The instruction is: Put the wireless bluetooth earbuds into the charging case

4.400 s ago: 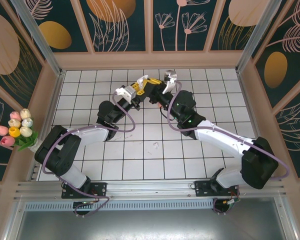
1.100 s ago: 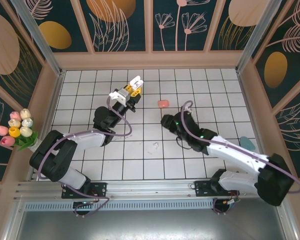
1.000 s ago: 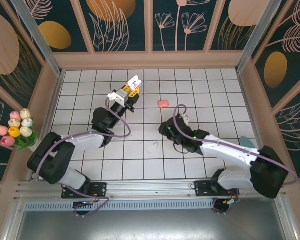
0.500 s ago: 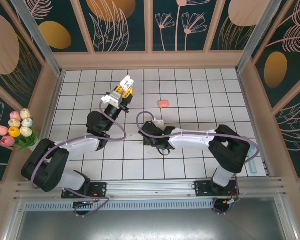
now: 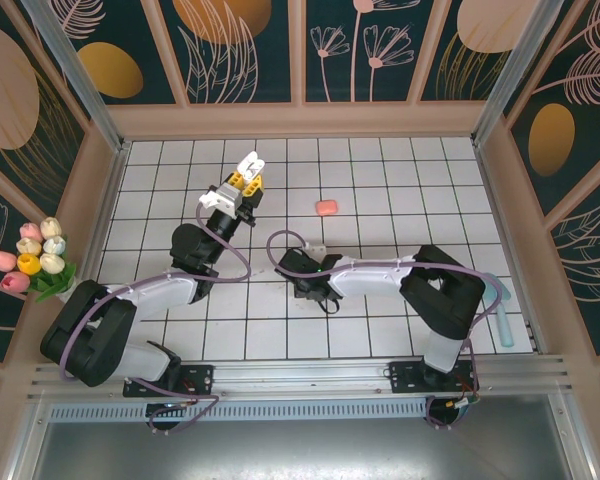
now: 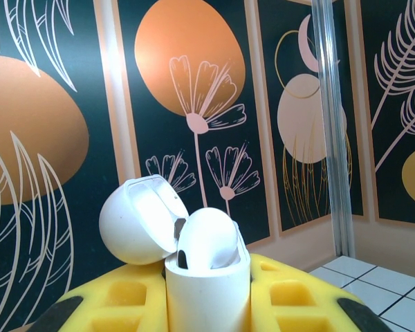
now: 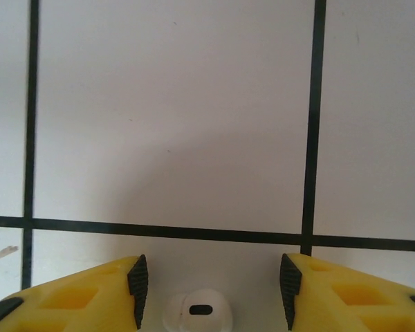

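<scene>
My left gripper [image 5: 246,172] is raised over the back left of the floor, shut on a white charging case [image 6: 207,290]. The case stands upright between its yellow fingers [image 6: 297,294] with the lid [image 6: 135,218] swung open. One white earbud [image 6: 207,238] sits in the case. My right gripper [image 7: 211,290] is open and points down at the tiled floor [image 7: 173,124]. Another white earbud [image 7: 197,312] lies on the tile between its black pads [image 7: 137,287], touching neither. In the top view the right gripper [image 5: 315,288] is low near the floor's middle.
A small salmon-pink item [image 5: 326,207] lies on the tiles behind the right arm. A teal object [image 5: 500,300] rests by the right wall. Patterned walls enclose the floor, and a bunch of tulips [image 5: 32,255] stands by the left wall.
The grippers have parted from their meeting at the back. My right arm swung left and came down over the earbud on the floor. My left gripper shifted slightly left with the case.
</scene>
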`<act>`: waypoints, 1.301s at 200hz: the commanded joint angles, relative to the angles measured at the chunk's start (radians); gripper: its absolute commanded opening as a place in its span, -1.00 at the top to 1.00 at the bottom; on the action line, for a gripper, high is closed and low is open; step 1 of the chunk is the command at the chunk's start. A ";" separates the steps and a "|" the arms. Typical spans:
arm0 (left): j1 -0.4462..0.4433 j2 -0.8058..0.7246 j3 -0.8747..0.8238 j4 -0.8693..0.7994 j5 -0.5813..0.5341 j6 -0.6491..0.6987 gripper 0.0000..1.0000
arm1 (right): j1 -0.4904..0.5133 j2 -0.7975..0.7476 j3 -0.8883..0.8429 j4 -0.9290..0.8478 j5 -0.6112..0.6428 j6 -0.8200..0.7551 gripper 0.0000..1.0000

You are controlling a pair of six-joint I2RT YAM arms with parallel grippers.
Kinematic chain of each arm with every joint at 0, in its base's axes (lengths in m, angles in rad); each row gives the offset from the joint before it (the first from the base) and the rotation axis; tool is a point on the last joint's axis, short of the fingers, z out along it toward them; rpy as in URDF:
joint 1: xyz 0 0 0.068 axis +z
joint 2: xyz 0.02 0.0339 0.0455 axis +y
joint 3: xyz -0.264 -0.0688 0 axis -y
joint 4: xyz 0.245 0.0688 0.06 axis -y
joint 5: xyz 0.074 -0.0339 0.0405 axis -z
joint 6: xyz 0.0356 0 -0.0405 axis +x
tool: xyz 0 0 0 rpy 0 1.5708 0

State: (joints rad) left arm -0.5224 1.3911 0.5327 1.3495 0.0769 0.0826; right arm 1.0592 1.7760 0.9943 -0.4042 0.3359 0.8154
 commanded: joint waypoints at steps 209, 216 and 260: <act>0.007 -0.011 -0.001 0.039 0.032 -0.021 1.00 | 0.041 0.019 0.020 -0.109 0.039 0.114 0.14; 0.007 -0.010 0.000 0.039 0.033 -0.021 1.00 | 0.039 0.019 0.017 -0.111 0.040 0.117 0.16; 0.008 -0.012 0.002 0.039 0.038 -0.023 1.00 | 0.036 0.010 -0.004 -0.110 0.043 0.128 0.22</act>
State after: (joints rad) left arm -0.5224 1.3911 0.5327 1.3499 0.0967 0.0746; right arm 1.0950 1.8019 1.0283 -0.4526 0.3630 0.9237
